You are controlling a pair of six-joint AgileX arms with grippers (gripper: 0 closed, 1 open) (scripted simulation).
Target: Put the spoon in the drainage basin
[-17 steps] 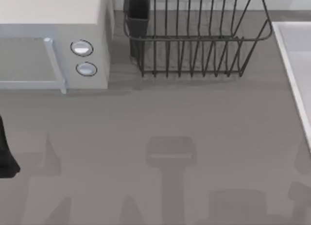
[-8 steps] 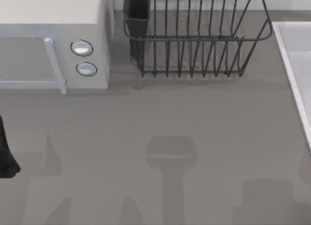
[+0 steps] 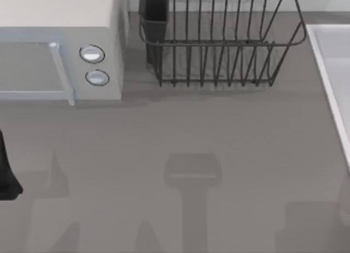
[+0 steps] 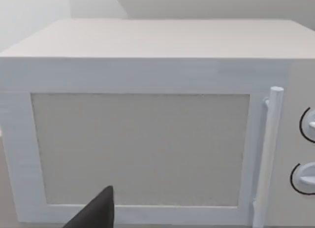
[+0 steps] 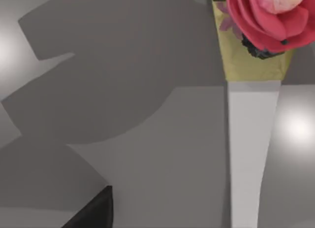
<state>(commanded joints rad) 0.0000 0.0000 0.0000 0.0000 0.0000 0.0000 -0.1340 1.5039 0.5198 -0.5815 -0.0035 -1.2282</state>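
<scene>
The basin [image 3: 340, 56] lies at the right edge of the tabletop [image 3: 164, 127], cut off by the top view's right border. Its pale flat floor sits inside a lighter straight rim that slants from the far side towards the near right.

A white microwave [image 3: 54, 12] stands at the far left. Its door faces the near side, with a bar handle [image 3: 61, 72] and two round knobs [image 3: 92, 54] just right of the door. Right of the microwave, at the far middle, stands a dark wire rack [image 3: 219, 43] with a dark cup [image 3: 156, 18] fixed to its left end. Rack and basin are near each other but apart. Grey shadows lie across the near half of the tabletop.

The left arm [image 3: 6, 171] shows as a dark shape at the left edge, near side of the microwave. In the left wrist view the left gripper [image 4: 98, 213] shows one dark tip in front of the microwave [image 4: 147, 41] door, with the handle [image 4: 268, 154] beside it. Whether it is open or closed I cannot tell.

In the right wrist view the right gripper [image 5: 96, 211] also shows one dark tip, over a grey surface. A pink flower [image 5: 266, 16] in a yellow wrap [image 5: 251, 65] tops a pale tapering shape [image 5: 248, 154]. Its grasp I cannot tell either.
</scene>
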